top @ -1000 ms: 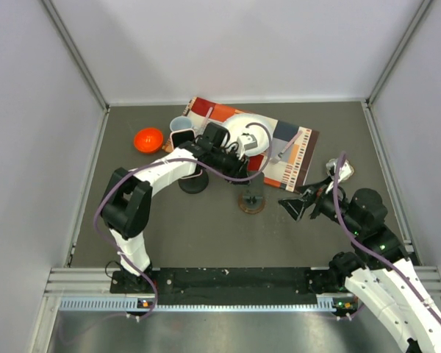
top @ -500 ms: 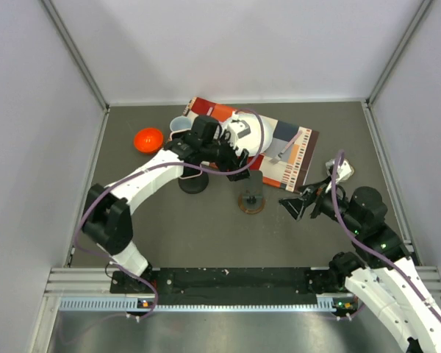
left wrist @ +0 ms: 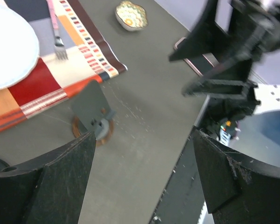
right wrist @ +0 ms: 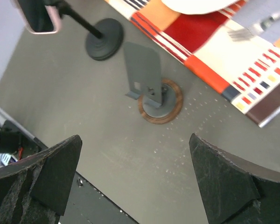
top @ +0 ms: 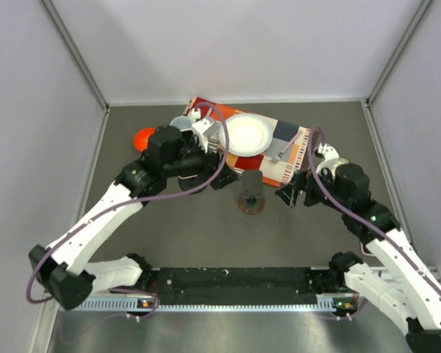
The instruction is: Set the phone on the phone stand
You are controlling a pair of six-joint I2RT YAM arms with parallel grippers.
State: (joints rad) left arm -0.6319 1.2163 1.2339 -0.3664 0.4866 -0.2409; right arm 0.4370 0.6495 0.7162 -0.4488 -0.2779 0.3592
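Observation:
The phone [right wrist: 37, 16], dark with a pinkish rim, sits at the top of a black phone stand [right wrist: 104, 45] with a round base, at the top left of the right wrist view. In the top view my left arm hides it. My left gripper [top: 224, 176] [left wrist: 143, 140] is open and empty, off to the right of that stand and above bare table. My right gripper [top: 288, 195] [right wrist: 134, 140] is open and empty too, just right of a grey plate stand [top: 250, 193] [left wrist: 91, 109] [right wrist: 142, 65] on a brown ring.
A striped placemat [top: 294, 158] at the back holds a white plate [top: 246, 134] and a fork [right wrist: 252, 25]. An orange bowl [top: 142, 136] lies at the left and a small patterned bowl [left wrist: 130, 14] at the right. A flat dark slab with a pinkish rim [left wrist: 196, 58] lies by the table's front right corner.
My left gripper has opened, let go of the phone on the black stand and risen, uncovering the plate. My right gripper has stayed about where it was.

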